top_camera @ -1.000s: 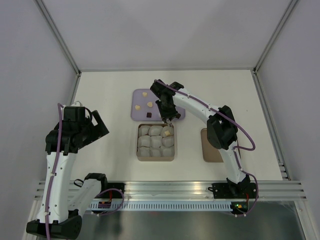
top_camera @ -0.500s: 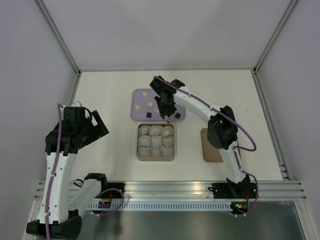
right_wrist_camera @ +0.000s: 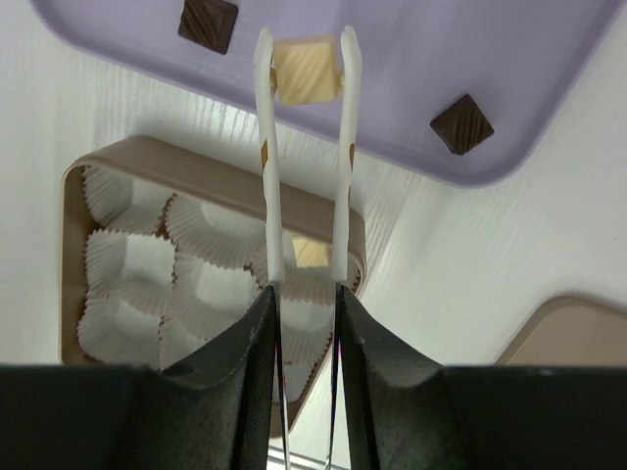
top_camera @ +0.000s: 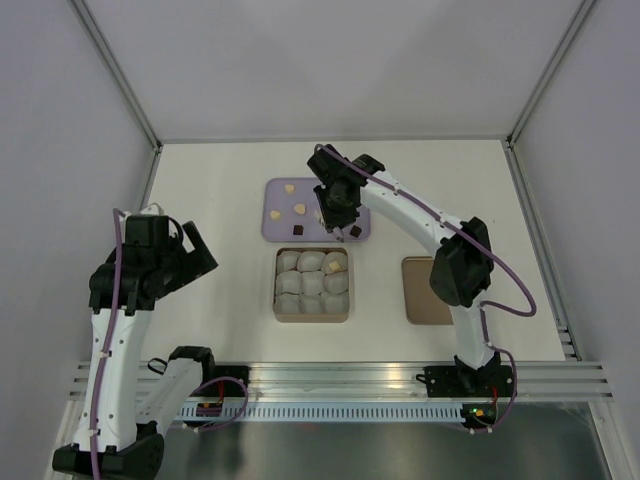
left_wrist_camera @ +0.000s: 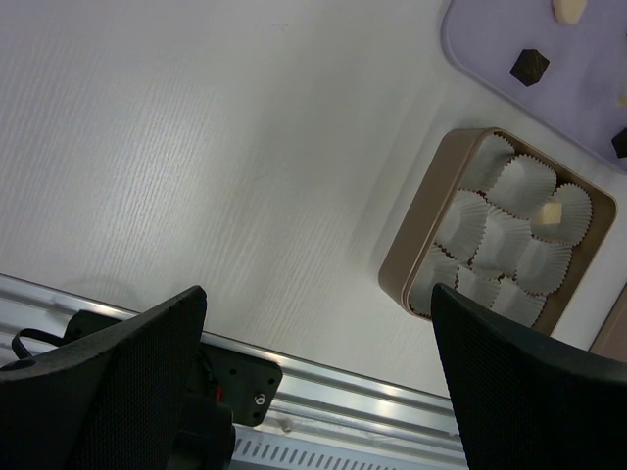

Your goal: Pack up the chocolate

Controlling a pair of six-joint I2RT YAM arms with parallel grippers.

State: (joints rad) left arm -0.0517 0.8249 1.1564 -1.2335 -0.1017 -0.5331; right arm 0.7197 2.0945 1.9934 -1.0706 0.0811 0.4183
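My right gripper [right_wrist_camera: 304,294] is shut on metal tongs [right_wrist_camera: 266,176] with white tips. The tips stand on either side of a cream square chocolate [right_wrist_camera: 307,70] held up above the purple tray [right_wrist_camera: 549,69], close against it. Two dark squares [right_wrist_camera: 209,20] [right_wrist_camera: 462,123] lie on the tray. From above, my right gripper [top_camera: 335,205] is over the tray [top_camera: 280,232], with three cream pieces [top_camera: 299,208] and a dark one [top_camera: 297,229] to its left. One cream piece [top_camera: 334,267] sits in the top right cup of the tan box [top_camera: 312,316]. My left gripper [left_wrist_camera: 318,372] is open and empty.
The box [left_wrist_camera: 411,255] holds several white paper cups [right_wrist_camera: 127,264], with the cream piece [left_wrist_camera: 551,212] in one. A tan lid [top_camera: 422,290] lies right of the box. The metal rail [left_wrist_camera: 372,392] runs along the near edge. My left arm [top_camera: 140,265] hangs over the left table side.
My right gripper has risen with the tongs over the purple tray. The tips now flank a cream piece. The left arm has hardly moved.
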